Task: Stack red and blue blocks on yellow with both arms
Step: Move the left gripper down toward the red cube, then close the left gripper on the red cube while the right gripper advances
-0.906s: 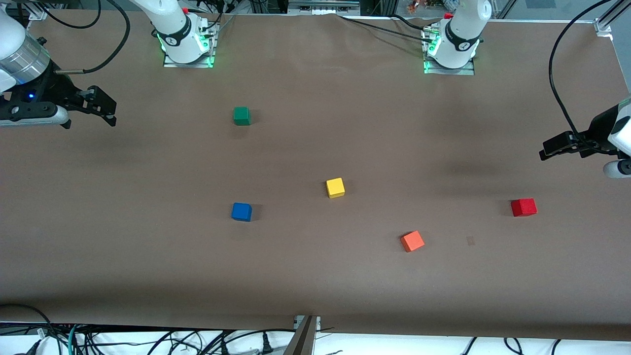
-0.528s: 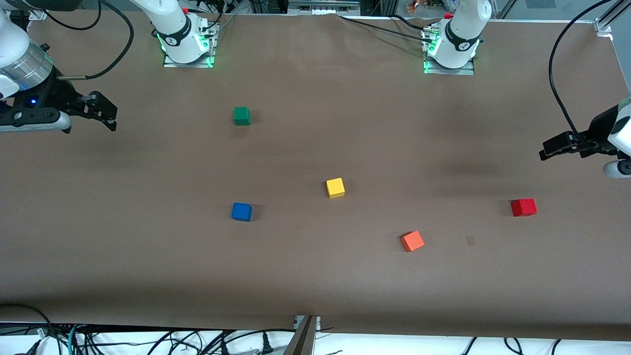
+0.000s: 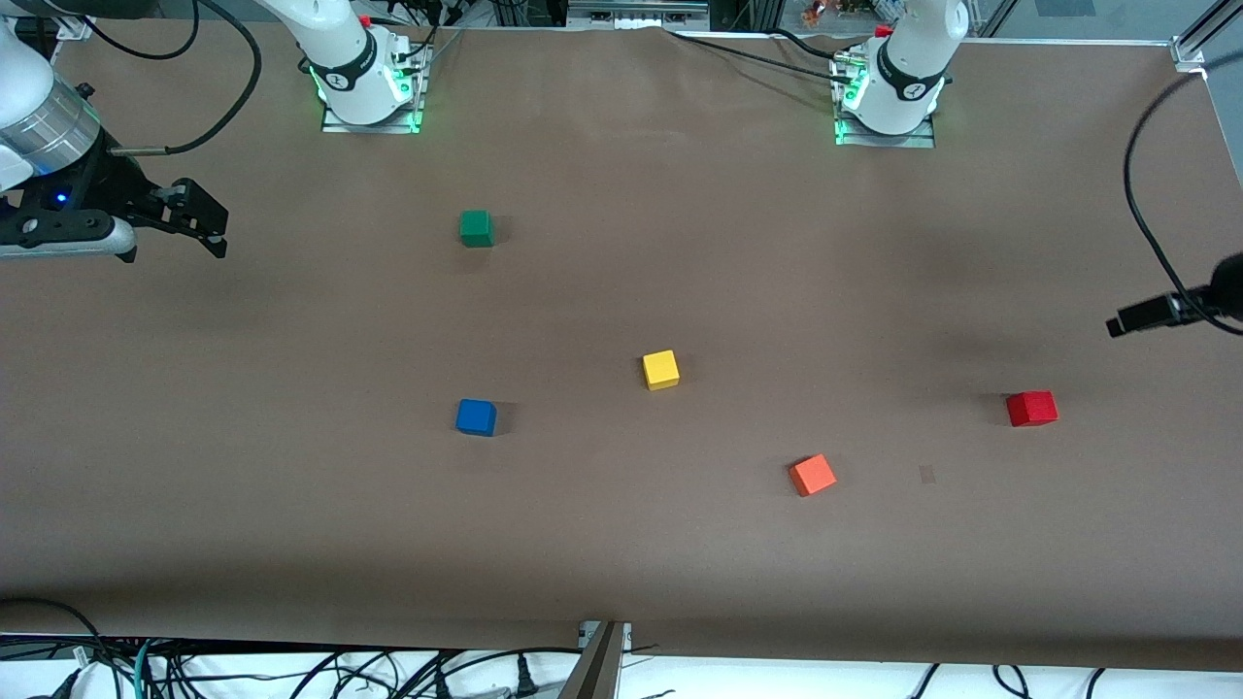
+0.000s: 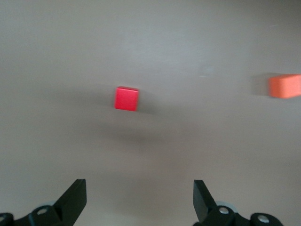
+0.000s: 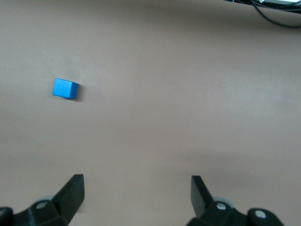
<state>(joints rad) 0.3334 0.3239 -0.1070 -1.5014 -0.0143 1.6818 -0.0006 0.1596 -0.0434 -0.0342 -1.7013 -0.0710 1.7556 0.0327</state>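
Around the yellow cube (image 3: 660, 370), blue (image 3: 476, 416), red (image 3: 1031, 408), orange-red (image 3: 812, 475) and green (image 3: 476, 228) cubes are showing on brown table paper (image 3: 621, 544).

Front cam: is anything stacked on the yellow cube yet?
No, the yellow cube sits alone on the table, with the blue cube and the red cube each resting apart from it.

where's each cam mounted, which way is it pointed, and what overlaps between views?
Front view: high, across the table from the bases, looking down; shows both arms, right gripper and left gripper open at the table's two ends, plus green cube and yellow cube.
Left wrist view: on the left wrist, facing down at red cube and orange cube; own fingertips show.
Right wrist view: on the right wrist, facing down at blue cube; own fingertips show.
Shared: each wrist view's cubes also show in front view.
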